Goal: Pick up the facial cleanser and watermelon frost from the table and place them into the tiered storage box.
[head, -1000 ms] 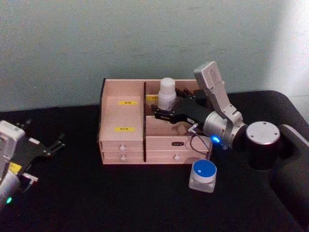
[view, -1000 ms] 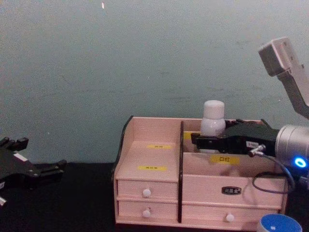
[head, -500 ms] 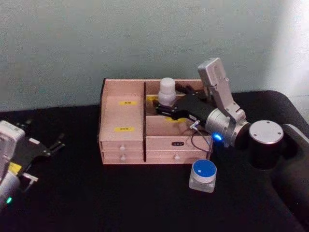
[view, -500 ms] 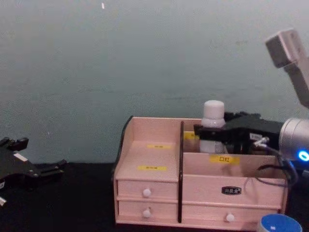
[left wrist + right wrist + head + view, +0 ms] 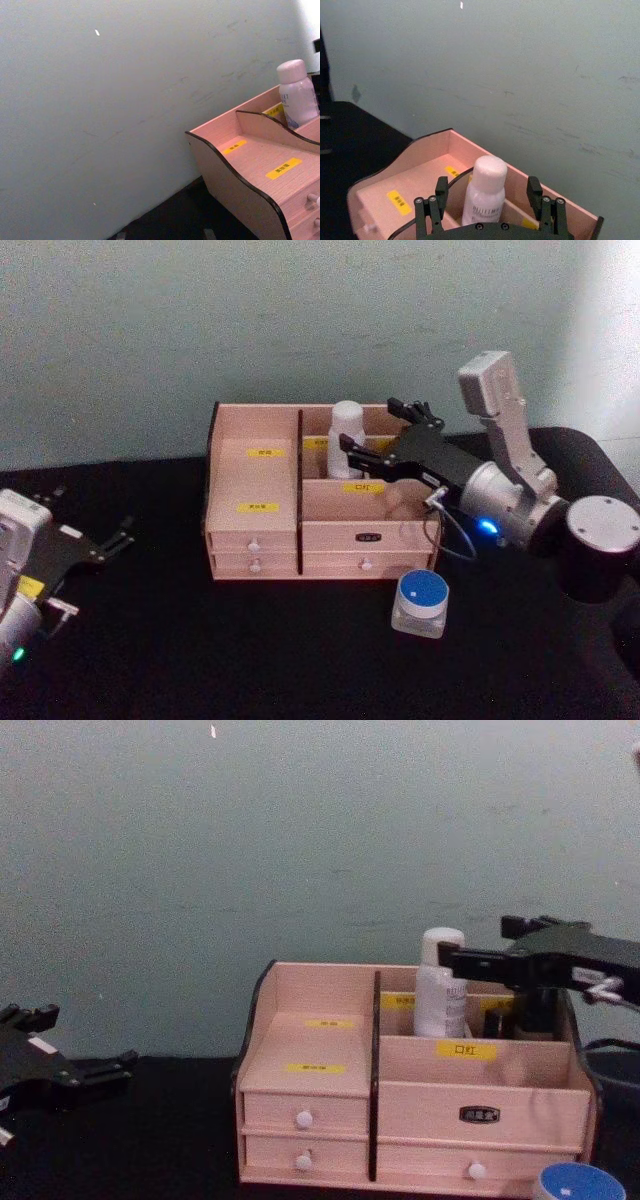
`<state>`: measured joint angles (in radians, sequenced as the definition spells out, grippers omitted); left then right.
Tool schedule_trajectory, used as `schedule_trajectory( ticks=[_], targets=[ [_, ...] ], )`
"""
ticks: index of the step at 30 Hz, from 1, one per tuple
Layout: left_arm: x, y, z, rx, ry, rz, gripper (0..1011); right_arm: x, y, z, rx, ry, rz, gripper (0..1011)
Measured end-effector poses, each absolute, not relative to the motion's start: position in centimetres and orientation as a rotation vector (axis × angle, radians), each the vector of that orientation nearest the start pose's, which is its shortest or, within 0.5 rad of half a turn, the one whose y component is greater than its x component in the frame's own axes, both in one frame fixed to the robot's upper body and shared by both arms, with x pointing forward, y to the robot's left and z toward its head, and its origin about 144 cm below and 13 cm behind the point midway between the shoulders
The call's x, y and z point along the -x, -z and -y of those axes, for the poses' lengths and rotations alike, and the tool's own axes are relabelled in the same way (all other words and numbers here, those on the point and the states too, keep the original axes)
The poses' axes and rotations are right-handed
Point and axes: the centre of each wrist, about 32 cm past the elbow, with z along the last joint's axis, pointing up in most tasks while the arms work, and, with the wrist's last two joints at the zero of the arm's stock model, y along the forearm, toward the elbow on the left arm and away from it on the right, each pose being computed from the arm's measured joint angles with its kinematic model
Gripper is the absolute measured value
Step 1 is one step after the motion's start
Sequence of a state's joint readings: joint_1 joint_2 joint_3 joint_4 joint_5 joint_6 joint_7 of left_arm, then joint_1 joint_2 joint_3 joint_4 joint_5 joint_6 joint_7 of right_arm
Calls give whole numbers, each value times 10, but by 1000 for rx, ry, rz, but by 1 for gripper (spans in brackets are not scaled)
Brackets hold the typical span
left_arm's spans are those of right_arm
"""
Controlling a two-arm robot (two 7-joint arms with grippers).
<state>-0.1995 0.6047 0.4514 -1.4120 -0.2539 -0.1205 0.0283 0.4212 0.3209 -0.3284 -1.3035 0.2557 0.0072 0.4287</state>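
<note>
Pale pink wood fills the middle of the head view: the tiered storage box [image 5: 250, 455] sits toward the rear edge of the black table [image 5: 200, 650]. The facial cleanser [image 5: 346, 430], a white bottle, stands upright in the box's rear right compartment. The right gripper [image 5: 372, 438] reaches in from the right, above that compartment, fingers spread wide. A blue-lidded jar [image 5: 420, 602] sits on the table just in front of the box's right front corner. The left gripper [image 5: 93, 510] hangs by the table's left edge, well apart from the box, fingers apart too.

On to the left wrist view: the box [image 5: 250, 165] from its left side, curved black-edged wall nearest, with the bottle [image 5: 296, 92] poking up behind the divider.

Right wrist view, and here's the key look: the bottle [image 5: 487, 192] stands between the two fingers [image 5: 441, 192], with a gap on either side (no pad touches it).

Chest view: the bottle [image 5: 440, 985] rises above the box's rim [image 5: 320, 970]. The right gripper [image 5: 472, 942] is level with the cap, its near finger crossing in front of the bottle's neck. The jar's lid [image 5: 580, 1185] peeks in at the lower right corner.
</note>
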Motion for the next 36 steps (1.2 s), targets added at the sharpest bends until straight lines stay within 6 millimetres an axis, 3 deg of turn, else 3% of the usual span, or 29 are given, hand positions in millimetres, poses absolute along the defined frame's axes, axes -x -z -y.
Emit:
schedule_trajectory(
  ticks=[18, 29, 36],
  targets=[
    [-489, -1140, -310, -304, -1248, 285, 1001, -491, -1197, 310, 121, 798, 99, 1000],
    [-489, -1140, -310, -304, -1248, 285, 1001, -466, -1186, 322, 209, 793, -12, 1000],
    [-489, -1140, -310, -304, -1248, 285, 1001, -463, -1178, 321, 267, 798, -49, 1000]
  ],
)
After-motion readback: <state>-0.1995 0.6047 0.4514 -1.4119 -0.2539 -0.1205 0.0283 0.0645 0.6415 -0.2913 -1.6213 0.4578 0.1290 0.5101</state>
